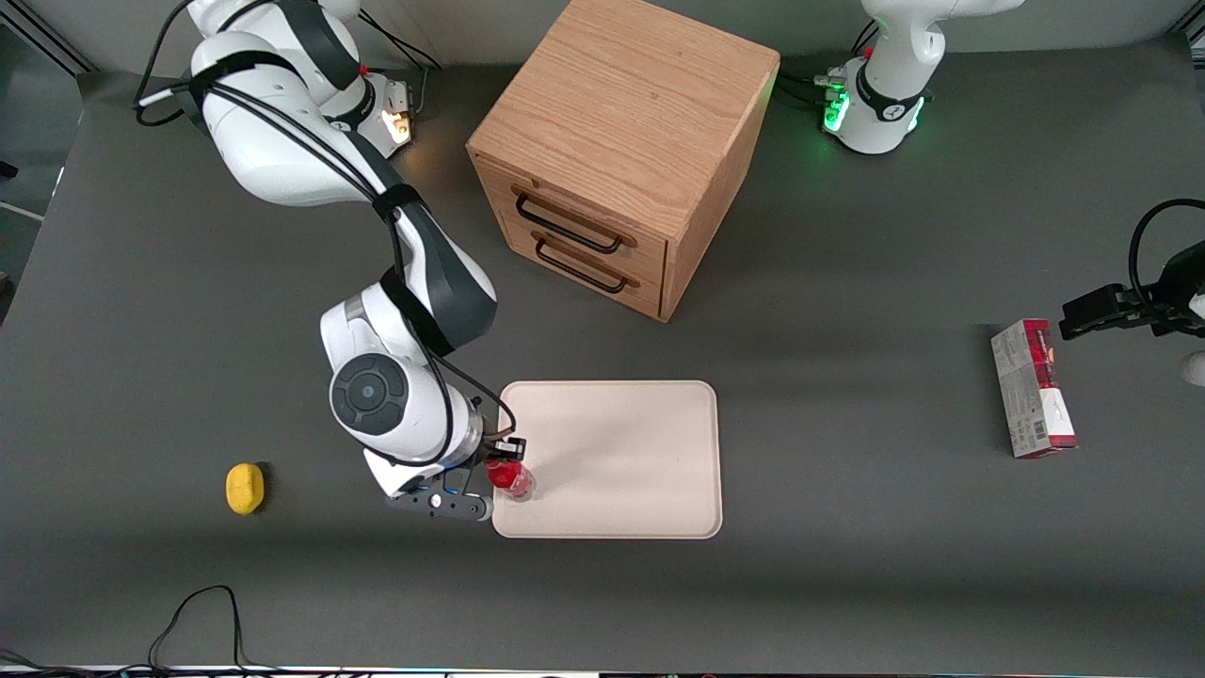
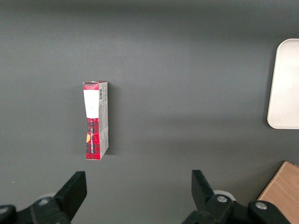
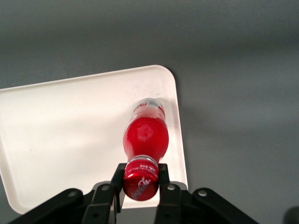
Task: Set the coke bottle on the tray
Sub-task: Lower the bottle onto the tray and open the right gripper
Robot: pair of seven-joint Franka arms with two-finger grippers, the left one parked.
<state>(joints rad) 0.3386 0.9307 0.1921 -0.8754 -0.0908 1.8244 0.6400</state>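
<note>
The coke bottle (image 1: pixel 509 477) is small and red with a red cap bearing white script. It stands upright over the edge of the cream-white tray (image 1: pixel 621 452) that lies toward the working arm's end. My right gripper (image 1: pixel 505 461) is shut on the bottle's cap. In the right wrist view the black fingers (image 3: pixel 117 179) press both sides of the cap, and the bottle (image 3: pixel 145 137) hangs below them with its clear base near the tray's (image 3: pixel 65 130) rim. Whether the base touches the tray I cannot tell.
A wooden drawer cabinet (image 1: pixel 621 151) stands farther from the front camera than the tray. A yellow lemon-like object (image 1: pixel 245 488) lies toward the working arm's end. A red-and-grey carton (image 1: pixel 1033 388) lies toward the parked arm's end and also shows in the left wrist view (image 2: pixel 96 119).
</note>
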